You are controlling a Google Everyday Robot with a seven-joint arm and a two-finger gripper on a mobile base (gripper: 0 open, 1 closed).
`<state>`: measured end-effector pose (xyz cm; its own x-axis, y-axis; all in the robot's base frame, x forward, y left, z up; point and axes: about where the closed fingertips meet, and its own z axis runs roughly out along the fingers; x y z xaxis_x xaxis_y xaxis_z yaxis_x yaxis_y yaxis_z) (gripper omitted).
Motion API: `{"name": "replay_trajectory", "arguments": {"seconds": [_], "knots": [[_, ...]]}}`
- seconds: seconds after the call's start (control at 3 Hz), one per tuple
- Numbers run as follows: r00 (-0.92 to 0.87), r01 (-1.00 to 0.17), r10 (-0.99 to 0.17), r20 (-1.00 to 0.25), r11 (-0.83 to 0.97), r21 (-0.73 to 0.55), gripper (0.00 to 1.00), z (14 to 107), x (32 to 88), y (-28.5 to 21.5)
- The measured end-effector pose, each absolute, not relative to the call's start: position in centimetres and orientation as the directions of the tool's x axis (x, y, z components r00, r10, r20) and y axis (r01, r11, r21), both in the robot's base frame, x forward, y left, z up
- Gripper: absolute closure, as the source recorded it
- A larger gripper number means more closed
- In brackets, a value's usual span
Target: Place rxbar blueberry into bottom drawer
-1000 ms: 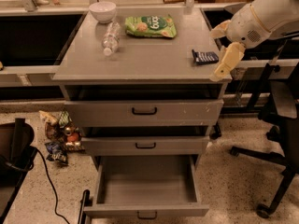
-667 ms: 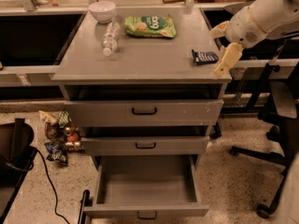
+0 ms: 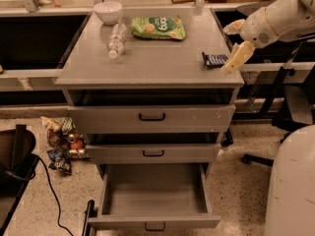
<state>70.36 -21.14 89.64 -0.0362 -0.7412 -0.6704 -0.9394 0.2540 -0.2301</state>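
Note:
The rxbar blueberry, a small dark navy wrapper, lies flat on the grey cabinet top near its right front corner. My gripper hangs at the cabinet's right edge, just right of the bar. Its cream fingers are spread open and hold nothing; the lower one sits right beside the bar's right end. The bottom drawer is pulled out wide, and its inside looks empty. The two shallower drawers above it are slightly ajar.
A green chip bag, a clear plastic bottle on its side and a white bowl sit at the back of the cabinet top. Snack wrappers litter the floor at left. An office chair base stands at right.
My gripper has sunk slightly beside the bar. The bar and the drawers have not moved.

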Motion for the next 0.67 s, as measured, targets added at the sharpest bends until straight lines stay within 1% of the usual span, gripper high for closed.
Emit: {"name": "replay_trajectory", "arguments": {"seconds": [0.33, 0.67], "knots": [[-0.074, -0.930, -0.687, -0.722, 0.309, -0.199, 0.00, 88.49, 72.00, -21.48], [-0.074, -0.930, -0.687, -0.722, 0.309, -0.199, 0.00, 88.49, 72.01, -21.47]]}}
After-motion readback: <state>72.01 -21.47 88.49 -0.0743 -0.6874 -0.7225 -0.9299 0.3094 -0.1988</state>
